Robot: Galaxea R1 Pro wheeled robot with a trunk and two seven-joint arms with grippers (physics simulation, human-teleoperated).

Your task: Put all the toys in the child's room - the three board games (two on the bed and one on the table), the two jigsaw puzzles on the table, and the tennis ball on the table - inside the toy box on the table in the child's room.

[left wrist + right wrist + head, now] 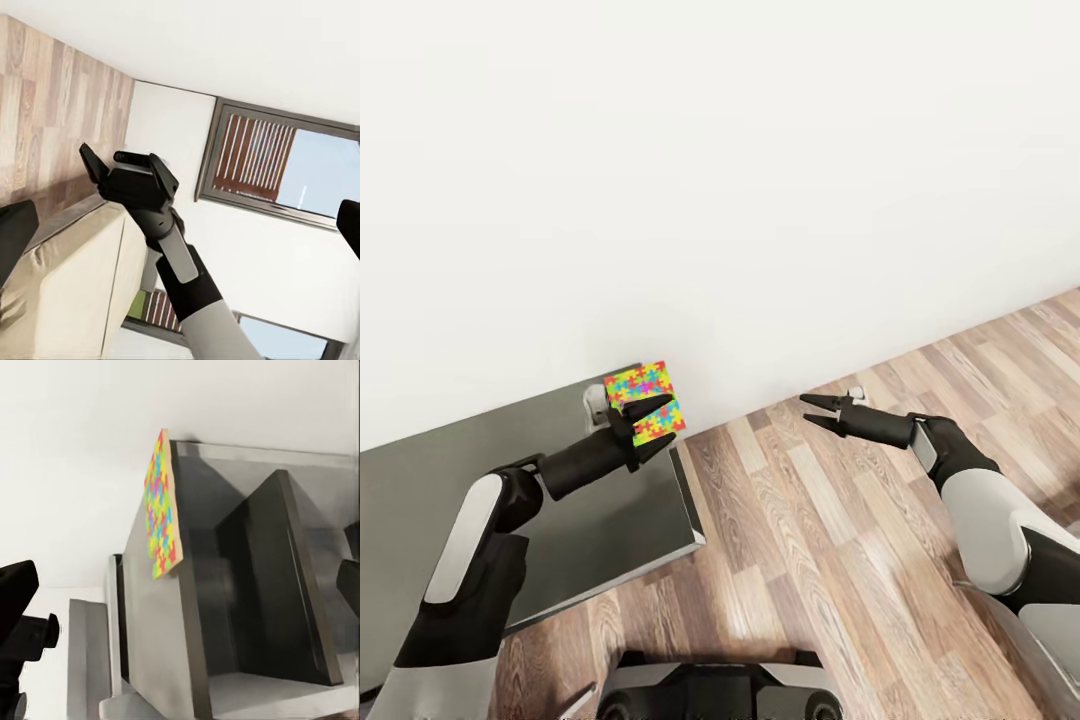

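One jigsaw puzzle (pixel 645 400), a bright multicoloured panel, lies flat at the far corner of the table (pixel 510 500), close to the white wall. My left gripper (pixel 668 420) is open right in front of it, fingers spread. In the left wrist view the fingertips (pixel 15 229) are far apart with nothing between them. My right gripper (pixel 804 410) hangs open over the wood floor, right of the table, and holds nothing. The right wrist view has the puzzle (pixel 161 510) flat at the table's end (pixel 157 645). The toy box, tennis ball and board games are out of view.
Wood-plank floor (pixel 840 540) stretches to the right of the table end. The beige bed (pixel 67 285) and a dark-framed window (pixel 285 169) lie beyond my right gripper (pixel 124 165) in the left wrist view. The white wall runs behind the table.
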